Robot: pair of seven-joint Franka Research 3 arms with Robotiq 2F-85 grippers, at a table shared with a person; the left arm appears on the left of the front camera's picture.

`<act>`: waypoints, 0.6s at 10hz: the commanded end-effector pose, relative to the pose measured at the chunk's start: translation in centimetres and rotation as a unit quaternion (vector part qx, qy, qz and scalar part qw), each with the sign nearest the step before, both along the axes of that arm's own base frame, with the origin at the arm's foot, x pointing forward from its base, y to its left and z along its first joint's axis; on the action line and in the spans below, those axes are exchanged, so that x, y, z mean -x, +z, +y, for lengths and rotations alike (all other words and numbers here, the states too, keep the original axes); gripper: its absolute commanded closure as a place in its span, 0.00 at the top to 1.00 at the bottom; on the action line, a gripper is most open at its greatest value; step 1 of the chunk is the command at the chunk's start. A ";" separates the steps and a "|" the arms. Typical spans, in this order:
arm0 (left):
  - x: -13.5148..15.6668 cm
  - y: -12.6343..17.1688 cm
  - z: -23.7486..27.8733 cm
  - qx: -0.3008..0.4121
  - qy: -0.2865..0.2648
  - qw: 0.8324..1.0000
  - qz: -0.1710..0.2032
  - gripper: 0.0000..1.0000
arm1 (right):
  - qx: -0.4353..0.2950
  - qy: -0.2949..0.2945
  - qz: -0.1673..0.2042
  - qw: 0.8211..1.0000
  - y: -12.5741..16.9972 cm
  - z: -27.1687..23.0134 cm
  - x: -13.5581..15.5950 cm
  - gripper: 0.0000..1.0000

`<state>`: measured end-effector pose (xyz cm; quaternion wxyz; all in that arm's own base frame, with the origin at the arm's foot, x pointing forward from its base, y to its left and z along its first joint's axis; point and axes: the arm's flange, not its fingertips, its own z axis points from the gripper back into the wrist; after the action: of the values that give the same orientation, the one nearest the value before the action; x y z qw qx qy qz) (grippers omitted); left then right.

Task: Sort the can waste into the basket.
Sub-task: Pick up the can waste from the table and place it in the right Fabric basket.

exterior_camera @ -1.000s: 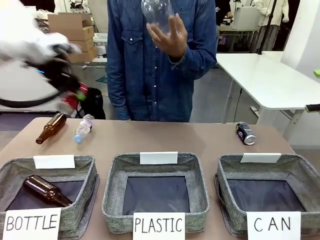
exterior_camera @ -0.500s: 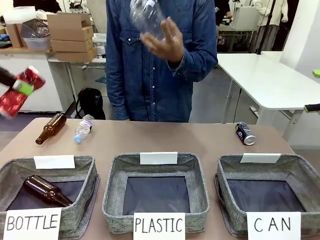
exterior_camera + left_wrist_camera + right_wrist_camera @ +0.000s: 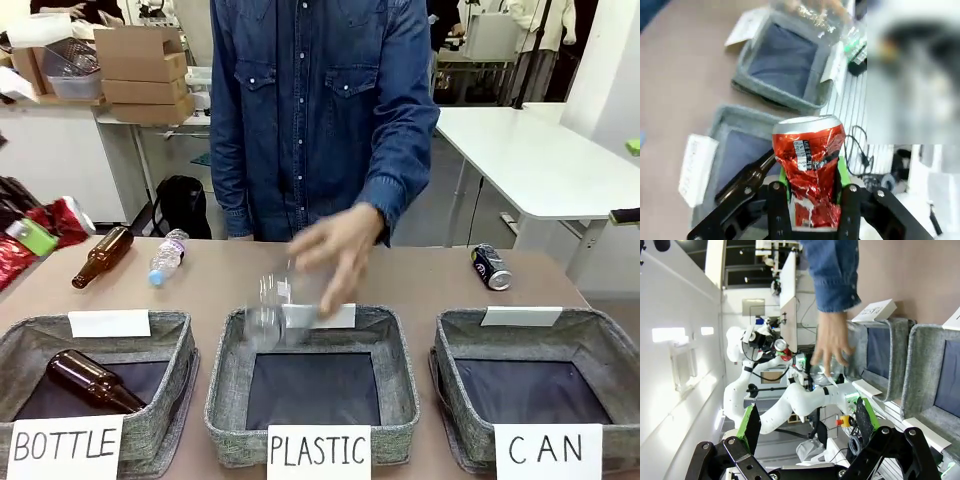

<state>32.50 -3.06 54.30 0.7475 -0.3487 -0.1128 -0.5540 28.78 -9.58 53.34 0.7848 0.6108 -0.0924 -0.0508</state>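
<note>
Even indoor light; person's hand (image 3: 335,255) motion-blurred; left wrist view upper right smeared.

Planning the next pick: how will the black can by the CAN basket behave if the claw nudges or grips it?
The black can seems to lie on its side, so a nudge would probably roll it. It looks undented, unlike the crushed red can in the left claw, so it is probably light and thin-walled; a hard squeeze may buckle it.

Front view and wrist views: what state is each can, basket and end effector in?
CAN basket: empty
red can: crushed, held in left end effector
black can: lying on table
left end effector: shut on red can
right end effector: open, empty
</note>
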 end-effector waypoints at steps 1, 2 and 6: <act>-1.0 -0.7 -8.4 -0.040 -0.152 0.987 -0.022 0.39 | -0.007 0.003 -0.014 1.000 0.2 0.0 -0.2 1.00; -1.6 0.1 -7.1 -0.068 -0.137 0.988 -0.036 0.39 | -0.007 0.003 -0.014 1.000 0.2 0.0 -0.2 1.00; 3.5 0.1 4.7 -0.101 -0.134 0.981 -0.100 0.39 | -0.007 0.003 -0.014 1.000 0.2 0.0 -0.2 1.00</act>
<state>31.45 1.07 54.74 0.6950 -0.2313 -0.0433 -0.6794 28.78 -9.60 53.32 0.7847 0.6109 -0.0923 -0.0510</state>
